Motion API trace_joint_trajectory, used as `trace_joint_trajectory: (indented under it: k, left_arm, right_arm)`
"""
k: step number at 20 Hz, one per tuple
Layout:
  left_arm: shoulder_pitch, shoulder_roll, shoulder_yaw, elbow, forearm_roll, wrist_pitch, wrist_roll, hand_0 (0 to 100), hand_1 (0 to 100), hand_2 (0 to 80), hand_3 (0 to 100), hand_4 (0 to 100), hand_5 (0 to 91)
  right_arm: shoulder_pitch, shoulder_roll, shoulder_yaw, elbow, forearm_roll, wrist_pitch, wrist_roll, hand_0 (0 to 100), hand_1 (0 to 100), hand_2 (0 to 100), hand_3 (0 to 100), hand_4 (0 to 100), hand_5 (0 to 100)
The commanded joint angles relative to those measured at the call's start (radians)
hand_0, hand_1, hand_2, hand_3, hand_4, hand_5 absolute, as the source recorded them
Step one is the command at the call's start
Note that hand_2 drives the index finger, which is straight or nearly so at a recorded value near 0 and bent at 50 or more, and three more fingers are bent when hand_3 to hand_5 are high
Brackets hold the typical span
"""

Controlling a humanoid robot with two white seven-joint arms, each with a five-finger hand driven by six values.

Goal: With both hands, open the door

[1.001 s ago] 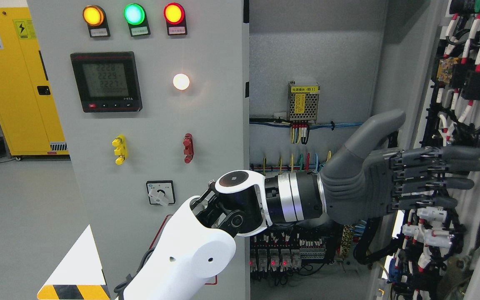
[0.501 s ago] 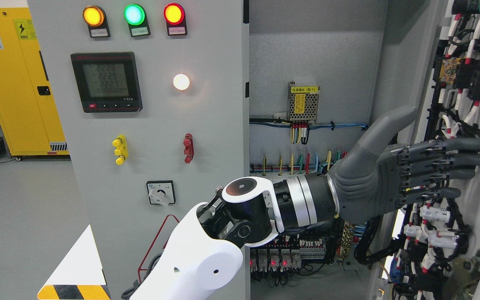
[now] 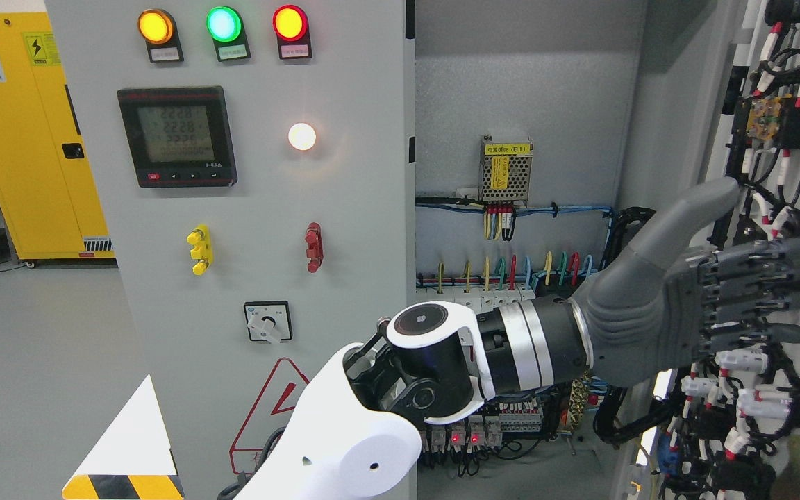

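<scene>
Left hand (image 3: 712, 292) is reaching across from lower left, flat and wide: fingers (image 3: 782, 300) straight and together, thumb up, grasping nothing. Palm side is facing the inner face of the right door (image 3: 799, 208), the swung-open leaf carrying relays and red/white wiring at the picture's right edge; fingertips are lying over that wiring, though whether they're actually bearing on it I can't confirm. Over the last second the hand has been sliding right and slightly up, the wrist following, and the door components are sitting further right in frame than before, so the leaf looks to be swinging wider under the push. Judgement: right door is already well open, this is the tail of the push, and cable snagging on the fingers is the main risk. Right arm isn't showing anywhere. Beyond the forearm, the left door panel (image 3: 261, 208) is standing shut, with its three indicator lamps (image 3: 223, 24), meter (image 3: 176, 136) and selector switch (image 3: 267, 321). Further back, the cabinet interior (image 3: 511, 90) is exposing a small power supply (image 3: 505, 168) and terminal rows. Yellow cabinet (image 3: 32, 139) is sitting far left.
</scene>
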Motion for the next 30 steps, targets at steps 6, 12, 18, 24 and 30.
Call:
trace_joint_trajectory:
  k: [6, 12, 18, 24, 30]
  left_arm:
    - [-0.002, -0.049, -0.045, -0.024, -0.017, -0.006, 0.066, 0, 0, 0.0, 0, 0, 0.0]
    - [-0.026, -0.050, -0.094, 0.011, -0.017, -0.020, 0.075, 0, 0, 0.0, 0, 0, 0.0]
    - [-0.069, -0.055, -0.162, 0.048, -0.010, -0.060, 0.077, 0, 0, 0.0, 0, 0, 0.0]
    - [-0.082, -0.056, -0.206, 0.056, -0.007, -0.068, 0.130, 0, 0, 0.0, 0, 0, 0.0]
    - [-0.123, -0.058, -0.209, 0.077, 0.036, -0.075, 0.153, 0, 0, 0.0, 0, 0, 0.0]
  right_arm:
    - [-0.007, -0.032, -0.020, 0.001, -0.020, 0.000, 0.000, 20, 12, 0, 0, 0, 0]
    - [-0.005, -0.034, -0.020, 0.001, -0.020, 0.000, 0.000, 20, 12, 0, 0, 0, 0]
    - [-0.001, -0.044, -0.020, 0.001, -0.020, 0.000, 0.000, 20, 12, 0, 0, 0, 0]
    - [-0.001, -0.044, -0.020, -0.001, -0.020, 0.000, 0.000, 20, 12, 0, 0, 0, 0]
    - [-0.001, -0.045, -0.021, 0.001, -0.020, 0.000, 0.000, 20, 12, 0, 0, 0, 0]
